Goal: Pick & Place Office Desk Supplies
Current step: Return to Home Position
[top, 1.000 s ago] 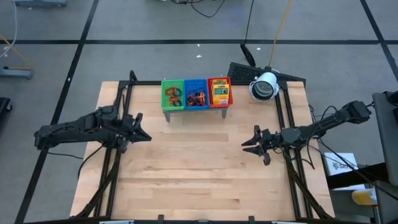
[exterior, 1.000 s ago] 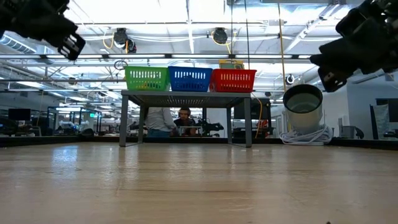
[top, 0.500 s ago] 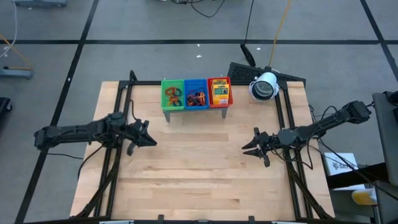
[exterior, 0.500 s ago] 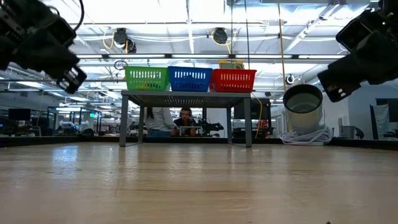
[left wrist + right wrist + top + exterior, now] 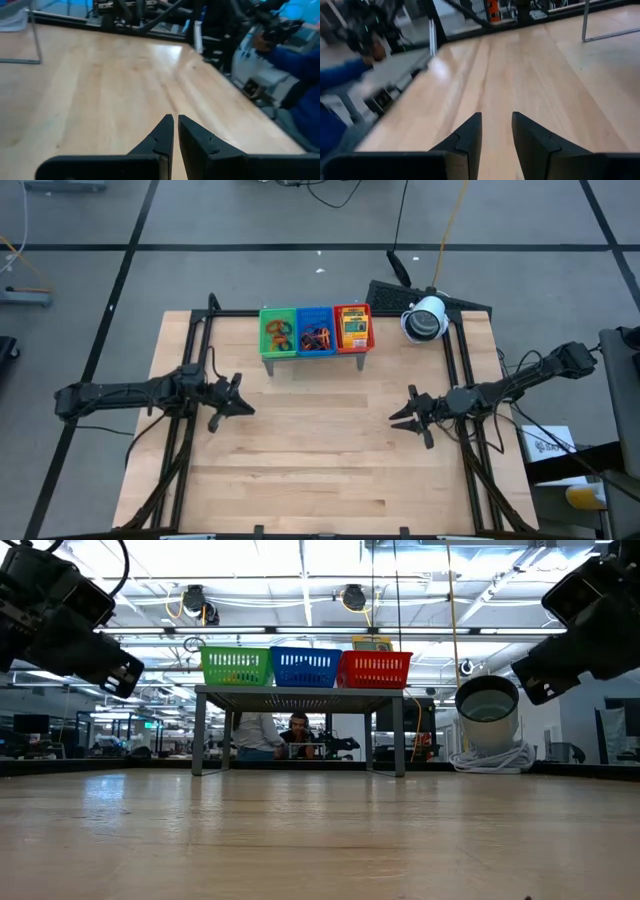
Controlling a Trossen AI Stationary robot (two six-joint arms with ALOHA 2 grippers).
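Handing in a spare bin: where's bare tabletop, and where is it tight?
Bare wood: the table centre between left claw and right claw, plus the whole near half. A narrower strip runs between shelf and claws. Crowded: the far edge, with the shelf's three trays and a white cylinder.

A robotics lab in a large industrial hall is indicated by the wooden desk [image 5: 320,470] framed in black on a grey floor [image 5: 250,280] marked with dark tape lines, by trailing cables [image 5: 400,220], overhead strip lights [image 5: 300,560] and rows of screens [image 5: 30,723] seen beyond.
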